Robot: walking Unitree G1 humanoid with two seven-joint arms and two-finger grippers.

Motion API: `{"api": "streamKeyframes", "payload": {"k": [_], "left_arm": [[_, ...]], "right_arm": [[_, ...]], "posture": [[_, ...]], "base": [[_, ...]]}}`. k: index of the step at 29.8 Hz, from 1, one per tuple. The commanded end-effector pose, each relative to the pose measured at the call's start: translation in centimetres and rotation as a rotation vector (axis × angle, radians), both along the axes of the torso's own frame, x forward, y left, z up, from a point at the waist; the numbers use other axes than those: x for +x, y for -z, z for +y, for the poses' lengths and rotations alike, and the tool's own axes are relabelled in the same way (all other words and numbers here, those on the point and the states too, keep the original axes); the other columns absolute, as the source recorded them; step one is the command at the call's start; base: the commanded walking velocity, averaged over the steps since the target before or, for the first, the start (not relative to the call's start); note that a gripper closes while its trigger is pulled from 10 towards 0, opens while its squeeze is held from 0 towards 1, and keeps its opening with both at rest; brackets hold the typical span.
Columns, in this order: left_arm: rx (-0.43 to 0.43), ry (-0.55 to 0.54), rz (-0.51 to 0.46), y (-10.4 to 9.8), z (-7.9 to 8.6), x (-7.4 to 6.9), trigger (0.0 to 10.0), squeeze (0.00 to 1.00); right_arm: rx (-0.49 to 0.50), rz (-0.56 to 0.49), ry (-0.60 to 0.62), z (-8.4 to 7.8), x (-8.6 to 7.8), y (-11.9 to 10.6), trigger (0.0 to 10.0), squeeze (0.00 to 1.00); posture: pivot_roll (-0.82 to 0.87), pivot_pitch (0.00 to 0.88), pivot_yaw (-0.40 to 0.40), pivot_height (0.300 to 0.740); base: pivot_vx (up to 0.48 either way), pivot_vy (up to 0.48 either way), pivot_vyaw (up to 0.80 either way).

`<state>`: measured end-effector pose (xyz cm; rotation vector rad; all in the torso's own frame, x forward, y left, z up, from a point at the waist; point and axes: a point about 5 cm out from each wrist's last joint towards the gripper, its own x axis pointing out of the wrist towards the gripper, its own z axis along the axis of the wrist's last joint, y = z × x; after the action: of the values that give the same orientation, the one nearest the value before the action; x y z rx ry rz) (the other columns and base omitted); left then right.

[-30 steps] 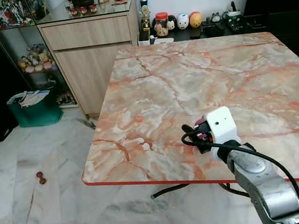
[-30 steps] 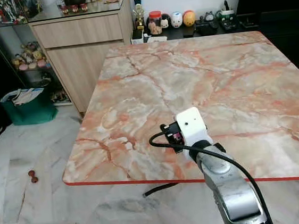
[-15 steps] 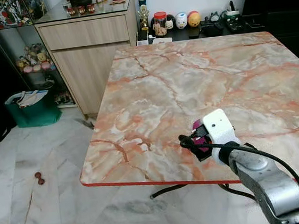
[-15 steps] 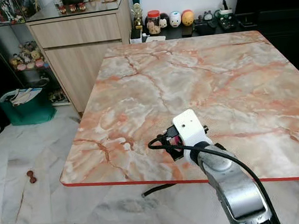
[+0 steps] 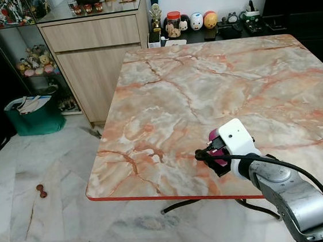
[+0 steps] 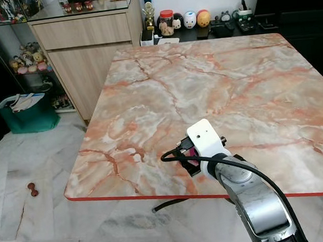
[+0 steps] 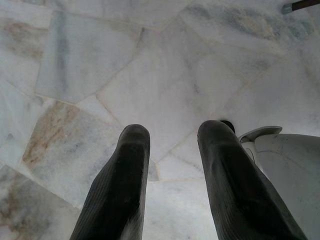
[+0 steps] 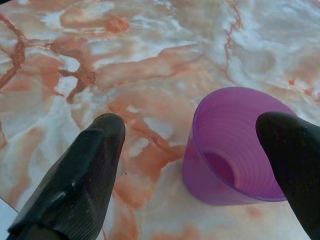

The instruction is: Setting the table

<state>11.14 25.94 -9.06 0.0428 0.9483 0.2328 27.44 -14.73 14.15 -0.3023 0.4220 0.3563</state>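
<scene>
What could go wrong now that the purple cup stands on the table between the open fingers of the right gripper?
1. The purple cup stands between the spread fingers of the right gripper. If the arm pulls back at an angle, a finger may catch the rim and tip it.
2. The cup sits fairly near the table's red front edge, so a sideways knock could send it to the floor.

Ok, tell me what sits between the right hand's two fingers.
The purple cup, standing upright on the marble table. In the right wrist view it sits close to one finger, with bare tabletop between it and the other; the hand is open.
</scene>
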Motion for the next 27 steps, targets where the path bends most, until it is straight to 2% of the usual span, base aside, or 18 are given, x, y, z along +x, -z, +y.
{"api": "streamKeyframes", "payload": {"k": [1, 7, 14, 15, 16, 17, 18, 19, 20, 21, 27], "left_arm": [[-0.002, -0.005, 0.019, 0.1, 0.0, -0.3, 10.0, 0.00], [-0.003, -0.010, 0.018, 0.1, 0.0, -0.3, 10.0, 0.00], [-0.004, -0.009, 0.016, 0.1, 0.0, -0.2, 10.0, 0.00], [-0.004, -0.011, 0.014, 0.1, 0.0, -0.2, 10.0, 0.00], [-0.004, -0.011, 0.013, 0.1, 0.0, -0.2, 10.0, 0.00], [-0.004, -0.012, 0.012, 0.1, 0.0, -0.2, 10.0, 0.00], [-0.004, -0.013, 0.011, 0.1, 0.0, -0.2, 10.0, 0.00], [-0.004, -0.014, 0.011, 0.1, 0.0, -0.2, 10.0, 0.00], [-0.004, -0.014, 0.011, 0.1, 0.0, -0.1, 10.0, 0.00], [-0.004, -0.014, 0.011, 0.1, 0.0, -0.1, 10.0, 0.00], [-0.005, -0.017, 0.013, 0.1, 0.0, -0.1, 10.0, 0.00]], "right_arm": [[-0.013, 0.007, 0.006, 0.0, 0.3, 0.1, 10.0, 0.00], [-0.017, 0.015, 0.015, -0.2, 0.5, 0.5, 10.0, 0.00], [-0.019, -0.002, 0.020, -0.2, 1.7, 0.5, 10.0, 0.00], [-0.019, -0.010, 0.017, -0.1, 1.9, 0.4, 3.2, 0.00], [-0.019, -0.013, 0.016, -0.1, 2.1, 0.3, 2.2, 0.00], [-0.019, -0.015, 0.016, 0.0, 2.2, 0.3, 2.2, 0.00], [-0.019, -0.020, 0.014, 0.0, 2.3, 0.2, 4.7, 0.00], [-0.019, -0.022, 0.013, 0.1, 2.4, 0.2, 4.7, 0.00], [-0.020, -0.023, 0.012, 0.1, 2.4, 0.2, 8.8, 0.00], [-0.021, -0.024, 0.011, 0.1, 2.6, 0.2, 10.0, 0.00], [-0.020, -0.022, 0.000, 0.3, 2.7, 0.4, 10.0, 0.00]], "posture": [[-0.06, 0.000, 0.034, 0.740], [-0.05, 0.000, 0.035, 0.740], [-0.05, 0.000, 0.035, 0.740], [-0.05, 0.000, 0.033, 0.740], [-0.04, 0.000, 0.033, 0.740], [-0.04, 0.000, 0.033, 0.740], [-0.04, 0.000, 0.033, 0.740], [-0.04, 0.000, 0.033, 0.740], [-0.04, 0.000, 0.033, 0.740], [-0.04, 0.000, 0.033, 0.740], [-0.04, 0.000, 0.033, 0.740]], "base": [[0.000, 0.000, 0.00], [0.000, 0.000, 0.00], [0.000, 0.000, 0.00], [0.000, 0.000, 0.00], [0.000, 0.000, 0.00], [0.000, 0.000, 0.00], [0.000, 0.000, 0.00], [0.000, 0.000, 0.00], [0.000, 0.000, 0.00], [0.000, 0.000, 0.00], [0.000, 0.000, 0.00]]}}
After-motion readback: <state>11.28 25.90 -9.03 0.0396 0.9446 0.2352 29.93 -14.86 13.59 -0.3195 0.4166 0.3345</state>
